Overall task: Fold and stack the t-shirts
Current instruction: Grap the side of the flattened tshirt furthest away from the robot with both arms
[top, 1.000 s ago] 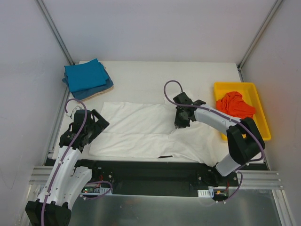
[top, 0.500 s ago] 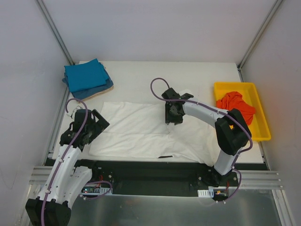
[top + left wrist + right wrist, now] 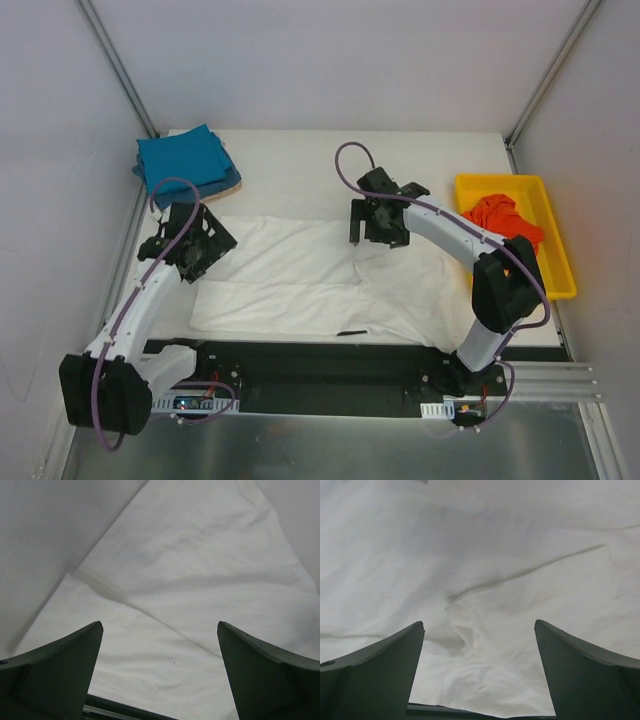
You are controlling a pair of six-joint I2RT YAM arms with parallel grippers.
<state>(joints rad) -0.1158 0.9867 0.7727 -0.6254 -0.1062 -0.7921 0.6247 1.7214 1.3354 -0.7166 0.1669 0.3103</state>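
A white t-shirt [image 3: 300,275] lies spread across the middle of the table, partly folded, with a crease near its centre. A black bit of print [image 3: 352,332] shows at its near edge. My right gripper [image 3: 372,222] hangs open over the shirt's upper middle; white cloth [image 3: 485,630] lies below it, with nothing between the fingers. My left gripper [image 3: 195,245] stands open at the shirt's left end, over its white cloth [image 3: 190,595]. Folded teal-blue t-shirts [image 3: 182,163] are stacked at the back left on a tan one [image 3: 228,188]. An orange-red t-shirt [image 3: 500,222] lies crumpled in the yellow tray [image 3: 560,270].
The yellow tray sits at the right edge of the table. Metal frame posts [image 3: 120,70] rise at the back corners. The black base rail [image 3: 330,365] runs along the near edge.
My right gripper has opened and let go of the white shirt, rising towards the back. My left gripper has moved slightly towards the back at the shirt's left end.
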